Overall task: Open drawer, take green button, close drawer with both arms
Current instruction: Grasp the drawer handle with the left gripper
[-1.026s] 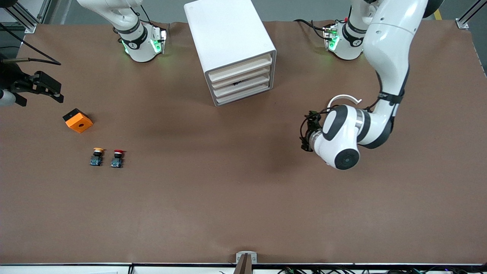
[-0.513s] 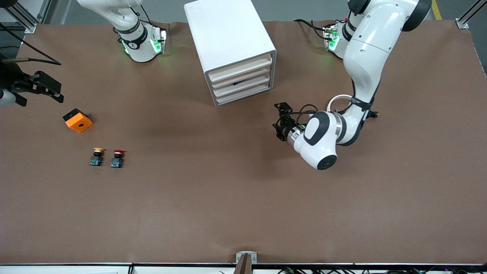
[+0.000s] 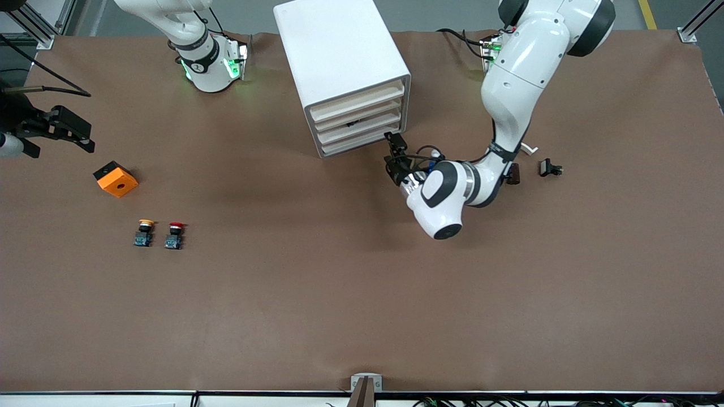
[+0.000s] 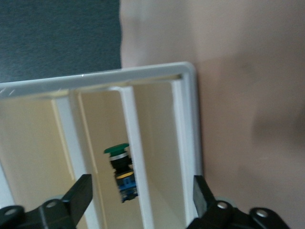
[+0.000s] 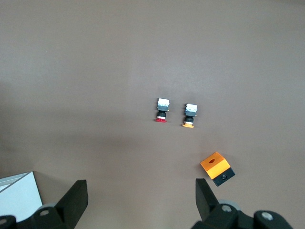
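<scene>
**Front view: left gripper at the cabinet face, every drawer shut**

Front view shows all 4 drawers flush in the white cabinet (image 3: 345,68), so the task appears to be at its opening step: nothing is pulled out, the button is not taken, and the closing is also left to do.

The left gripper (image 3: 396,152) sits low, just beside the cabinet's front at the corner toward the left arm's end of the table, level with the lowest drawers. In the left wrist view its 2 fingers (image 4: 78,195) stand apart with nothing between them. They frame the cabinet's open-fronted slots.

The green button (image 4: 119,169) shows straight ahead of the left gripper, between the 2 fingers in line of sight but deeper, inside the drawer (image 4: 109,143). It stands with its green cap above a black neck and a blue base. In the front view a dark speck at the 3rd slot from the top probably marks that same drawer (image 3: 357,121), though it is too small to be sure. That drawer lies at about the gripper's present height, so the gripper likely needs little change of height before it can hook the front edge.

The right gripper (image 3: 59,131) waits with its fingers apart over the right arm's end of the table, above the orange block (image 3: 115,179), the yellow-capped button (image 3: 144,232) and the red-capped button (image 3: 174,234).
</scene>
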You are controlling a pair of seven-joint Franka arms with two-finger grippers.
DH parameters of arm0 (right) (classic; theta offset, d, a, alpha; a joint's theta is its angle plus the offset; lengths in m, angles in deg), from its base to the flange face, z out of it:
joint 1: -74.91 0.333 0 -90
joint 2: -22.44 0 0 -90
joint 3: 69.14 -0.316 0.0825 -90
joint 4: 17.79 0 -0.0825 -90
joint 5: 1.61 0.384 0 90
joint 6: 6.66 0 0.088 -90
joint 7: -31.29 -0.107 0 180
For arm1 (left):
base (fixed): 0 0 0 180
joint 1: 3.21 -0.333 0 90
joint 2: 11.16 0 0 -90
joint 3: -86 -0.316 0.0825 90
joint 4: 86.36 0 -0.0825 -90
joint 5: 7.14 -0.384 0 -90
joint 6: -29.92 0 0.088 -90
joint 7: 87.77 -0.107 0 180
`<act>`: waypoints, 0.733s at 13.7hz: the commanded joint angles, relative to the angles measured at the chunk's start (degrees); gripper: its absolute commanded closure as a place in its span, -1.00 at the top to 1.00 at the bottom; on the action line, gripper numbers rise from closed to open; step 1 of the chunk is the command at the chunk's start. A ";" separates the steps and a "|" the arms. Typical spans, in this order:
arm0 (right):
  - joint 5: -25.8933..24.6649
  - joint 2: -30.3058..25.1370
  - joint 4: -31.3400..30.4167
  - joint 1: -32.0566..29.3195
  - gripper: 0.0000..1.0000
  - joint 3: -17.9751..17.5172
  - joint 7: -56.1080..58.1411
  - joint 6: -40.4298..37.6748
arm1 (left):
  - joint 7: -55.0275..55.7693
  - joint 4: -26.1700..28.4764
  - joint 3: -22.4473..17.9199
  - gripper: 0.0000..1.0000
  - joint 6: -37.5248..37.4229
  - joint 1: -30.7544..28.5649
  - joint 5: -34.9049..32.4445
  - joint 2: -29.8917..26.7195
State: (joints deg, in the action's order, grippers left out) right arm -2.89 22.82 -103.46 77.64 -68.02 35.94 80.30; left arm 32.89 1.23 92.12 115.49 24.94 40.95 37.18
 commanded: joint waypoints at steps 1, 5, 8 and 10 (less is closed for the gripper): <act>-0.13 0.67 1.47 0.09 1.00 -0.16 0.10 -0.66 | 3.17 -0.75 -0.42 0.50 -1.37 1.64 2.96 1.31; -0.13 0.67 1.47 0.27 1.00 -0.16 0.10 -0.66 | 3.35 1.00 -0.42 0.14 -2.51 3.40 3.32 2.36; -0.13 0.67 1.47 0.27 1.00 -0.16 0.10 -0.74 | 3.44 1.88 -0.42 0.11 -2.60 4.63 4.37 2.81; -0.13 0.67 1.47 0.44 1.00 -0.16 0.10 -0.74 | 4.40 1.80 -0.42 -0.09 -2.60 5.77 4.37 2.98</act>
State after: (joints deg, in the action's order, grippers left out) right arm -2.89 22.82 -103.46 77.79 -68.04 35.94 80.30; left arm 35.85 2.99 92.13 113.59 29.37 43.93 40.25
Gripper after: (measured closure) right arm 0.000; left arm 0.445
